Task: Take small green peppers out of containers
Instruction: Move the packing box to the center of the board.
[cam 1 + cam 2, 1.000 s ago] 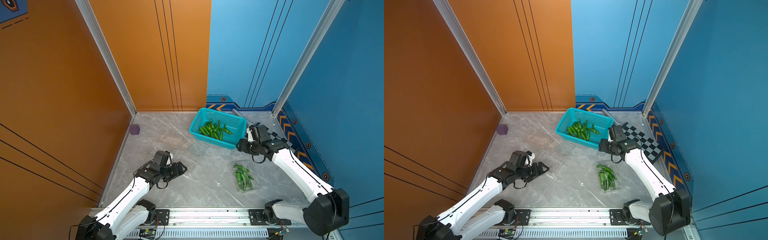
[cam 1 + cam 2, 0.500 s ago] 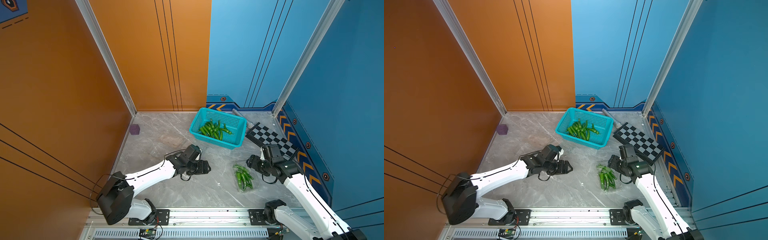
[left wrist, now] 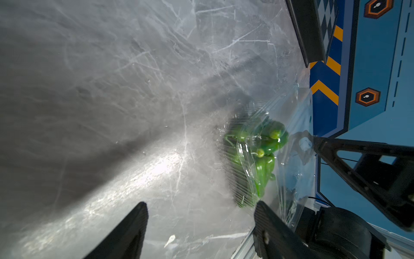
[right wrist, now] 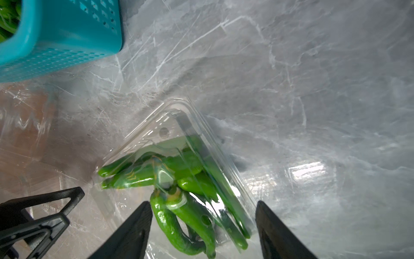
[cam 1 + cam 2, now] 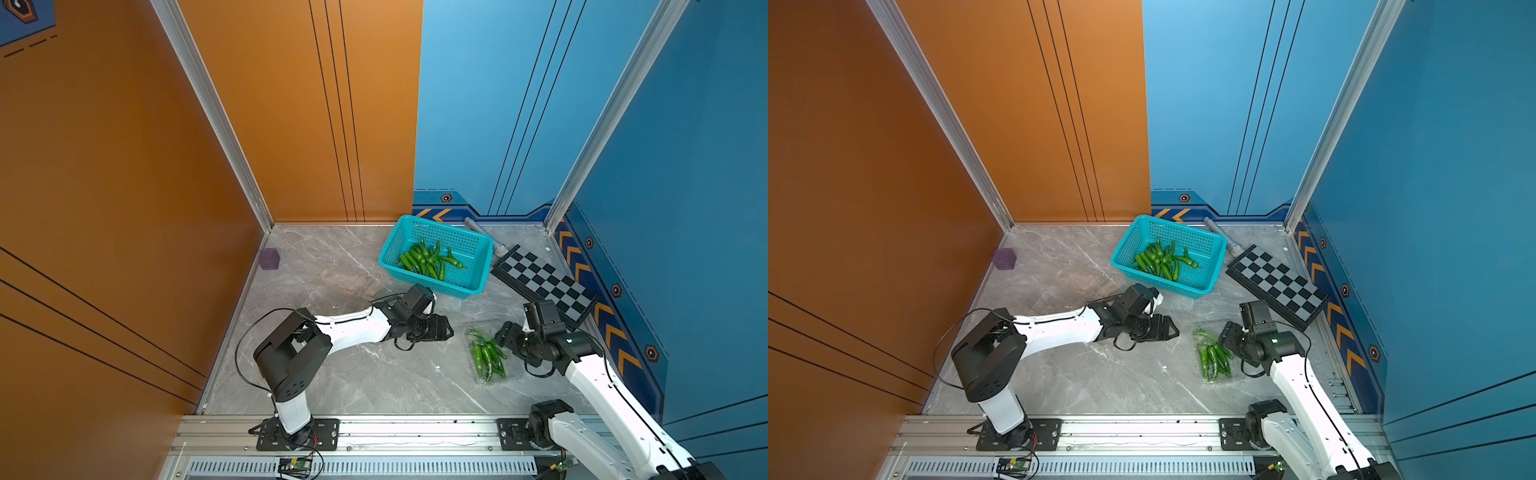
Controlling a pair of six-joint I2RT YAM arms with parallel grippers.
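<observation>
Grey marble tabletop (image 5: 374,374), orange-blue walls (image 5: 291,104)

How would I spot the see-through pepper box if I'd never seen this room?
Find the teal basket by the blue back wall, then look nearer the front rail, between the left pincer and right pincer. There lies the clear plastic box of green peppers: unlike the basket, it is see-through and shallow.

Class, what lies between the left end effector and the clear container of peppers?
Only bare grey marble tabletop; nothing sits between the left end effector and the clear container. Both top views show it.
</observation>
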